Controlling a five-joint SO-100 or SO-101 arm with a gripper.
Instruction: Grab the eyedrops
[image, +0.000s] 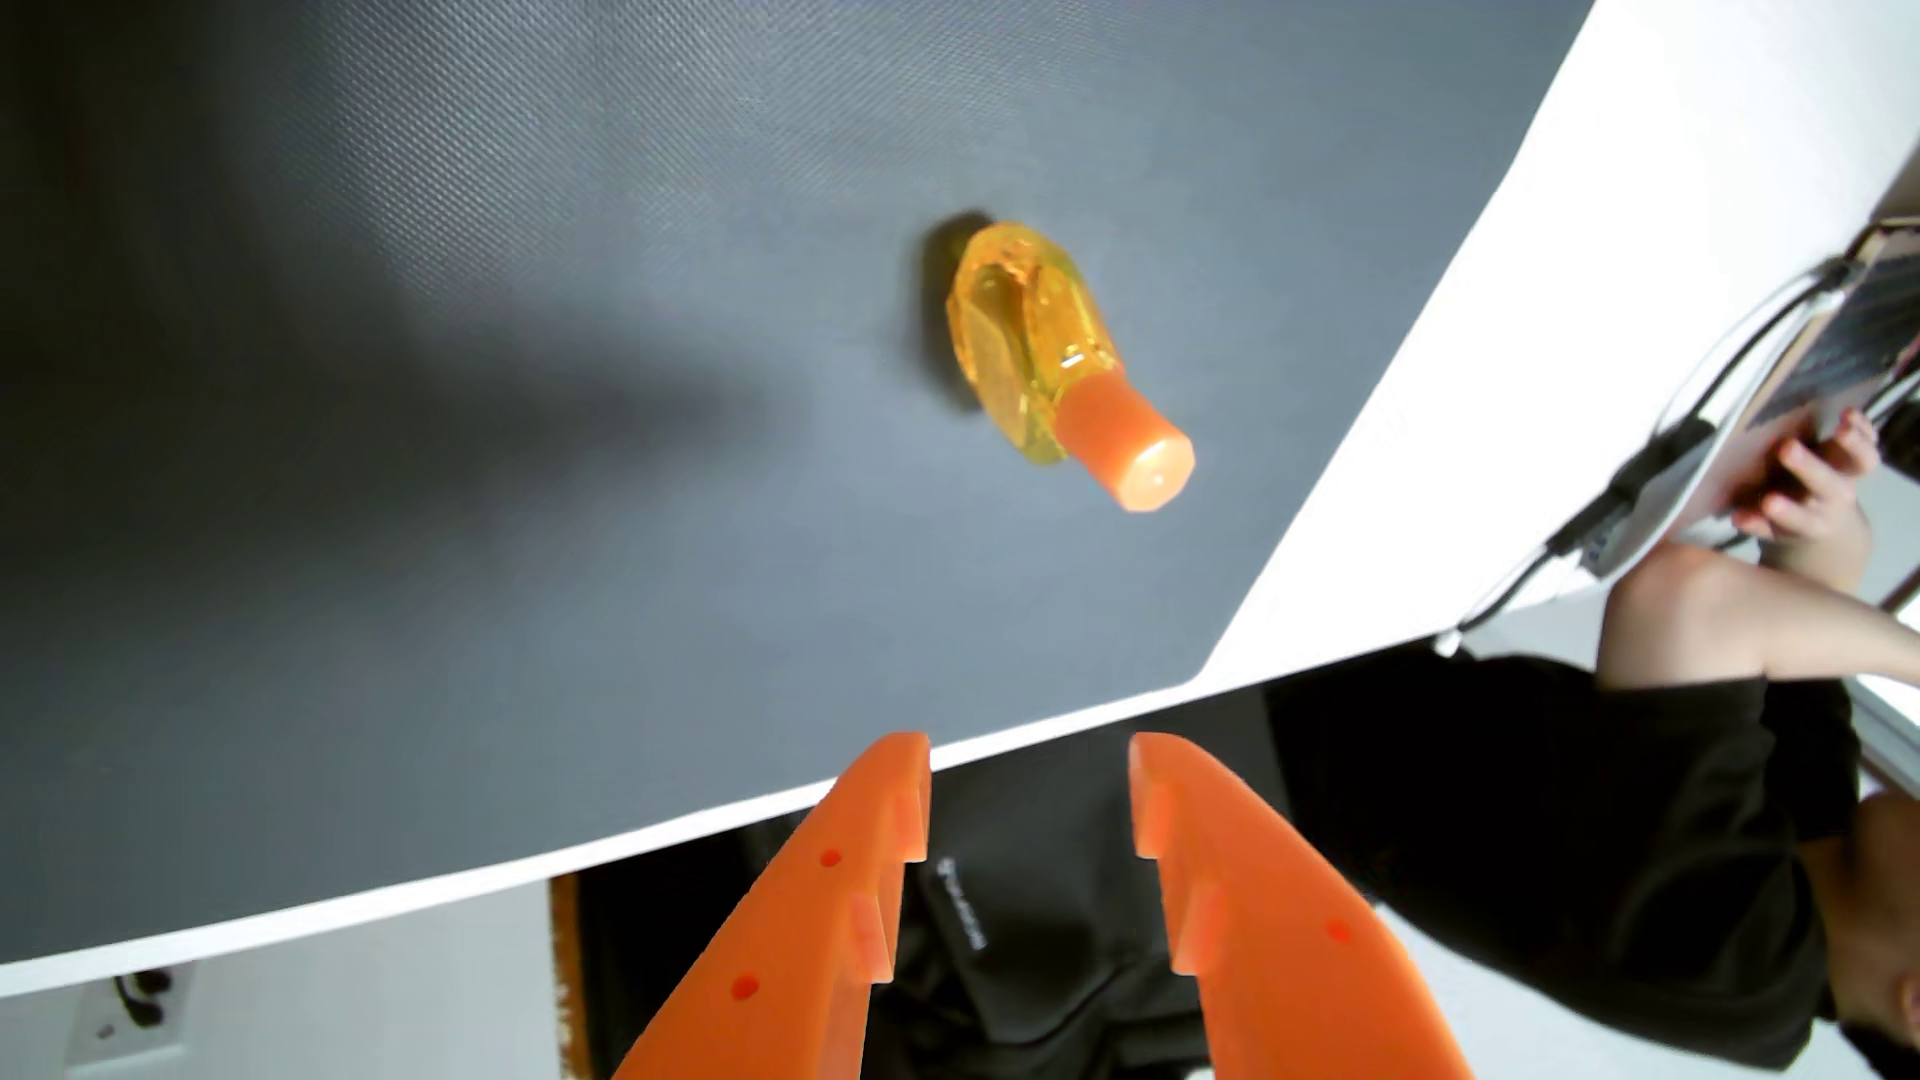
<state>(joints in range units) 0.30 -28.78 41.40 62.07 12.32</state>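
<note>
Orange tool (1029, 794) hangs apart beyond the worktop (416, 519) edge, empty; eyedrops (1049, 353) stand mid-mat, well apart, and a skewed approach could tip the slick bottle.

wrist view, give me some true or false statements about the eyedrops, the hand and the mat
1. The eyedrops bottle has an orange cap. True.
2. The hand is shut on the bottle. False: its orange fingers are spread apart with nothing between them, away from the bottle.
3. The bottle sits on a dark grey mat. True.
4. The bottle's body is blue. False: it is clear yellow.
5. A person in a dark top is next to the table. True.
</note>
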